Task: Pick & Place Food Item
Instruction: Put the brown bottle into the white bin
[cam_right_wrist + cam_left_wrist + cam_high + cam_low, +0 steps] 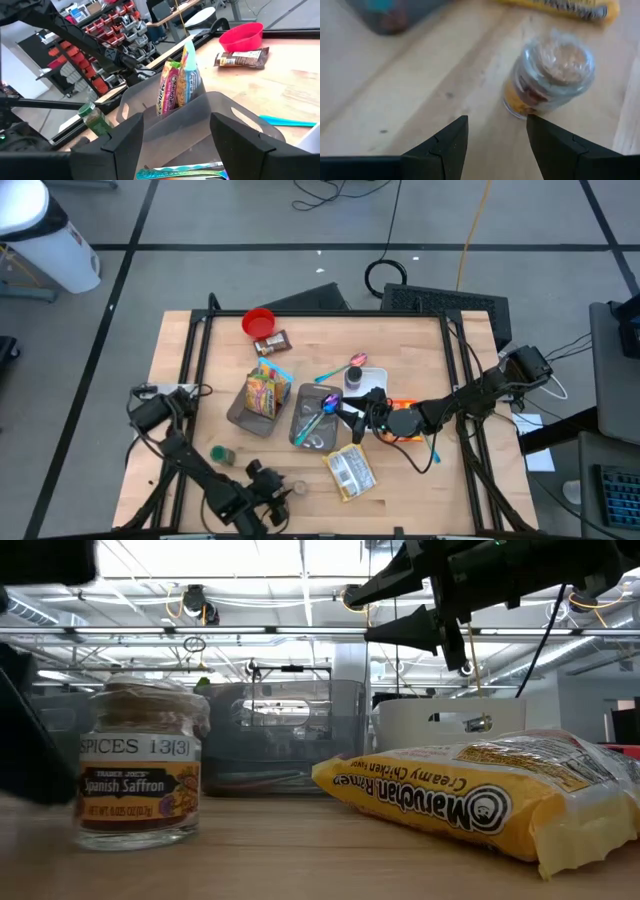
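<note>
**Lining up on the saffron jar**

Looking down from the high view, the left gripper (268,498) sits at the near table (420,340) edge, just beside the small saffron jar (298,487); the right gripper (352,405) hangs over the grey bins (313,420).

The low view shows the jar (138,766) upright beside the ramen packet (480,798).

In the left wrist view, jaws open and empty, jar (551,75) ahead, off-centre: shift across, descend, then close below the cork.

In the right wrist view, jaws open and empty
</note>
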